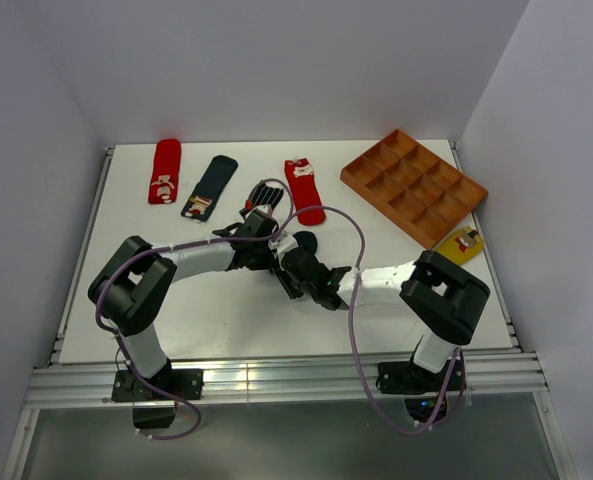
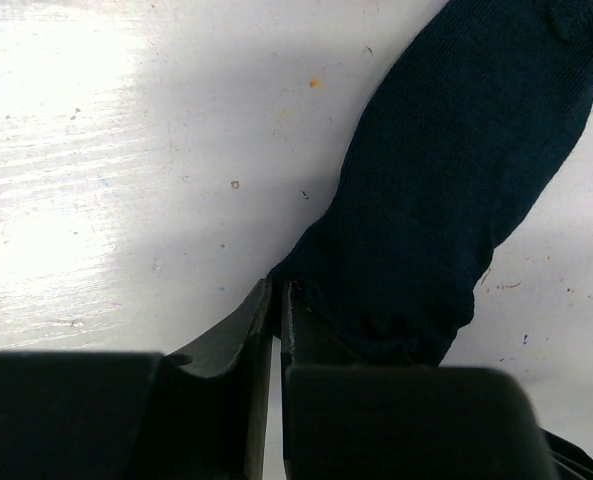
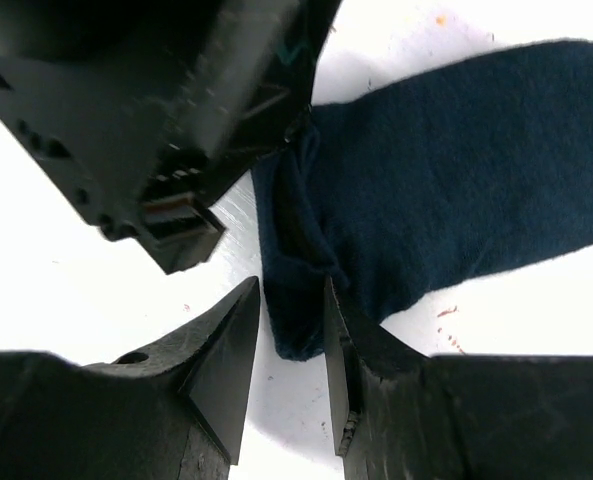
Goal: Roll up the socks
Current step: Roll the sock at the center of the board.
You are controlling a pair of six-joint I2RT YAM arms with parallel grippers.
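Plain navy sock (image 1: 304, 241) lies mid-desk (image 1: 226, 320), mostly flat, cuff end under both arms, toe pointing away.

L end effector (image 2: 277, 295): jaws all but closed at the cuff corner; appears to pinch a thin bit of fabric.

R end effector (image 3: 292, 292): jaws part open, straddling the bunched cuff edge. Not clamped, gap shows beside the cloth.

Handling (est.): v. light, soft knit, limp, no stiffness. Will prob. slump & unroll if let go. Cloth should drag a little on the desk; not slippery, not fragile.

Best hold: cuff edge, both layers together, grips spread across the width so the roll starts even. Shallow pinch likely slips off.
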